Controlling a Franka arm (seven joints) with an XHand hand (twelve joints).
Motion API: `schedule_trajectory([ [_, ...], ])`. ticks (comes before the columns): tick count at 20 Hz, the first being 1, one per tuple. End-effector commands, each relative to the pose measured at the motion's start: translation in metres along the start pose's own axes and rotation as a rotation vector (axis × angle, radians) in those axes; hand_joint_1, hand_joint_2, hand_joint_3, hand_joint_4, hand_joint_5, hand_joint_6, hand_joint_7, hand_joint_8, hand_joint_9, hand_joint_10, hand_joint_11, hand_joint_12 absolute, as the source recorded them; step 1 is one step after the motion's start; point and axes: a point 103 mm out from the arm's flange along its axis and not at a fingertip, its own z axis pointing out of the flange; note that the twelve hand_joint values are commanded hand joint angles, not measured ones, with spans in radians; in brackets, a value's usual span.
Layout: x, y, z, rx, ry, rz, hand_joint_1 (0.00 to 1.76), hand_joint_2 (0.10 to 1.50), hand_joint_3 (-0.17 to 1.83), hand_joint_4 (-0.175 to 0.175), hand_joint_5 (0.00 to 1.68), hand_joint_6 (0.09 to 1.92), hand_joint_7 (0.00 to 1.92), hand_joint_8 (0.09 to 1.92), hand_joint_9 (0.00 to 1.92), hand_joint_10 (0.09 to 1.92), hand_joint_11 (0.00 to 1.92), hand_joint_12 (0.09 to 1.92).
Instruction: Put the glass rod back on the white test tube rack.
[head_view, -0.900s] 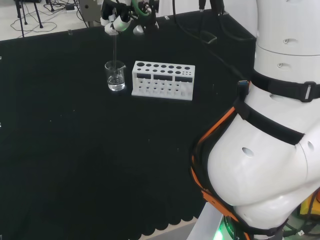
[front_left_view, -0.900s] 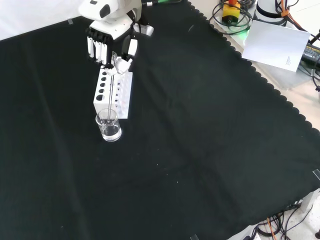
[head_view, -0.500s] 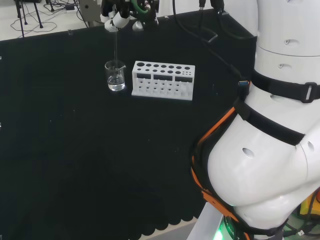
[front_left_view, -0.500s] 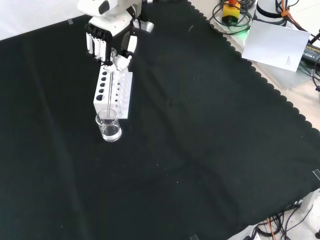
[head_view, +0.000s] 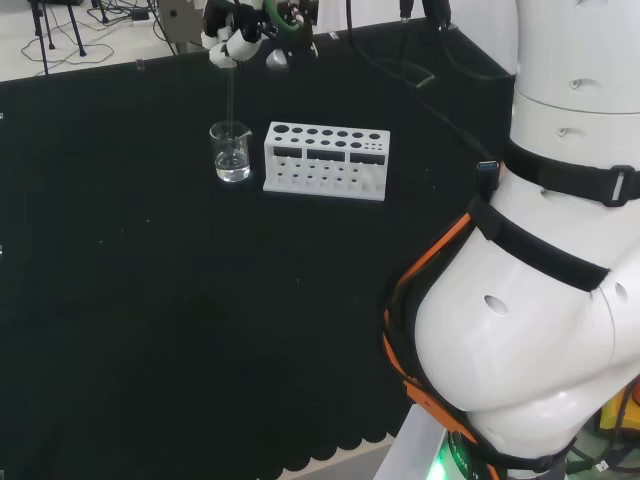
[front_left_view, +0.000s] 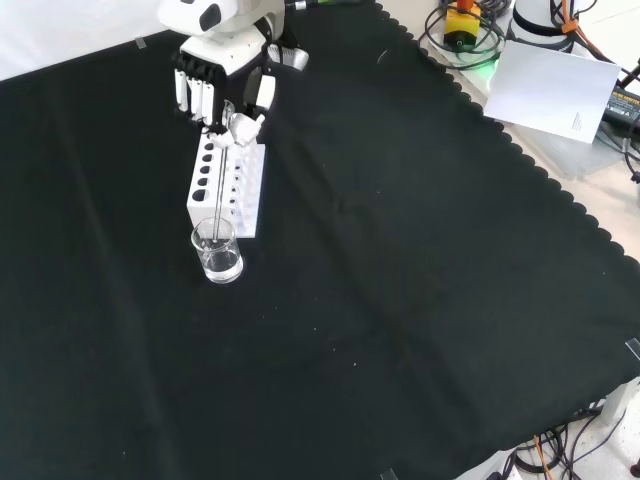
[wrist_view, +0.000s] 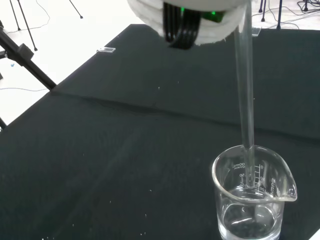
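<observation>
My hand (head_view: 236, 42) (front_left_view: 222, 75) hangs above a small clear beaker (head_view: 230, 152) (front_left_view: 217, 251) (wrist_view: 252, 195) with its fingers pinched on the top of a clear glass rod (head_view: 231, 95) (front_left_view: 220, 190) (wrist_view: 245, 85). The rod stands upright and its lower end reaches into the beaker's mouth. A little clear liquid lies in the beaker's bottom. The white test tube rack (head_view: 325, 160) (front_left_view: 227, 185) stands right beside the beaker, to its right in the head view and behind it in the front view. Its holes look empty.
The arm's white links (head_view: 540, 280) take up the right of the head view. Off the cloth's far right corner in the front view lie a white sheet (front_left_view: 548, 90) and cables (front_left_view: 465, 30). Black cloth (front_left_view: 400, 300) spreads wide around the beaker and rack.
The hand rose a little with the rod, then came slightly back down. The rod's lower end stays at the beaker's mouth. Beaker and rack have not moved.
</observation>
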Motion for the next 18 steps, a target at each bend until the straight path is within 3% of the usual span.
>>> schedule_trajectory([
  [1,-0.002,-0.01,-0.023,-0.024,0.0,0.016,1.3,0.85,0.41,-0.175,1.17,0.45,1.15,1.11,1.64,0.74,1.19,0.81],
  [9,-0.008,-0.024,-0.046,-0.054,0.0,0.044,1.3,0.85,0.41,-0.175,1.17,0.45,1.15,1.11,1.64,0.74,1.19,0.81],
  [18,-0.032,-0.038,-0.06,-0.074,-0.013,0.094,1.3,0.85,0.41,-0.175,1.17,0.45,1.15,1.11,1.64,0.74,1.19,0.81],
])
